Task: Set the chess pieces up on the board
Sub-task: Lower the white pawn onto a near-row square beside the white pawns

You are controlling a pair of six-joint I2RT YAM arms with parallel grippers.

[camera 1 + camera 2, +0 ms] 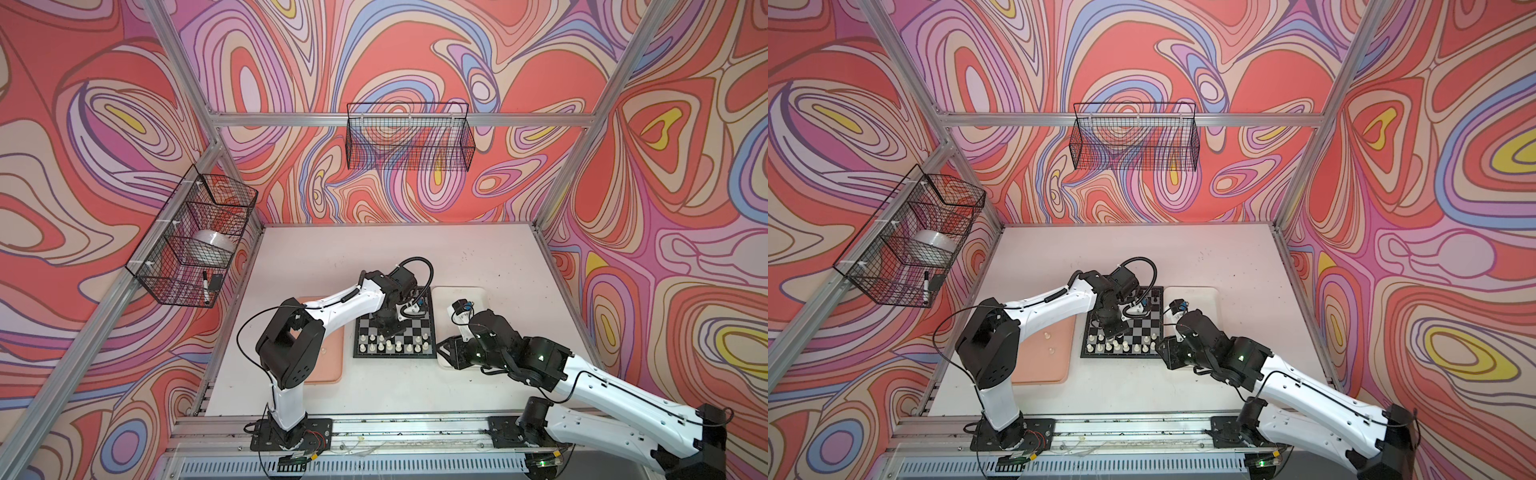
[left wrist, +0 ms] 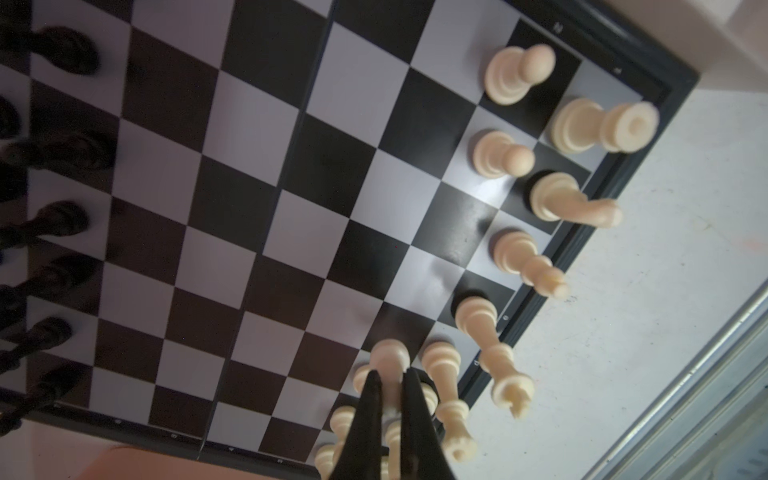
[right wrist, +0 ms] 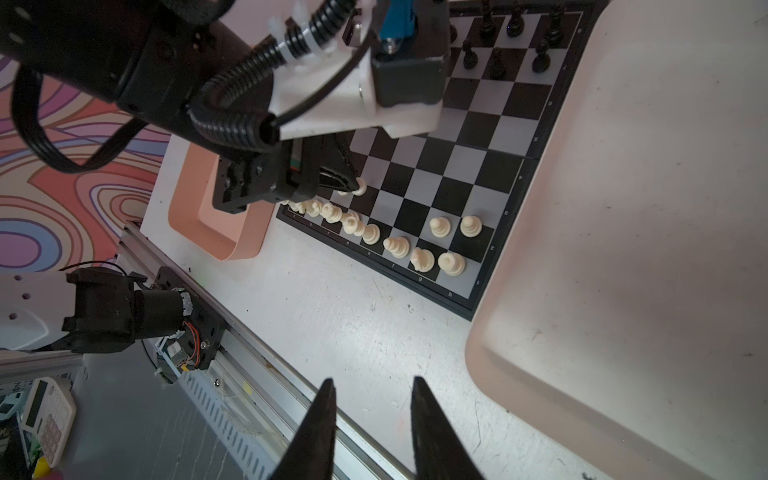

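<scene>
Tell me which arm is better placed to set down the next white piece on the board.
Left. The left tool is shut on a white pawn right at the board, by its white rows. The right tool is open, empty, off the board beside the white tray.

Table (image 1: 332, 257) bears board (image 1: 415, 329), pink tray (image 1: 328, 365) and apparently white tray (image 1: 457, 296).

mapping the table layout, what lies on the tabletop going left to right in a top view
flat salmon-pink plastic tray → small black-and-silver checked chessboard → flat white plastic tray
</scene>
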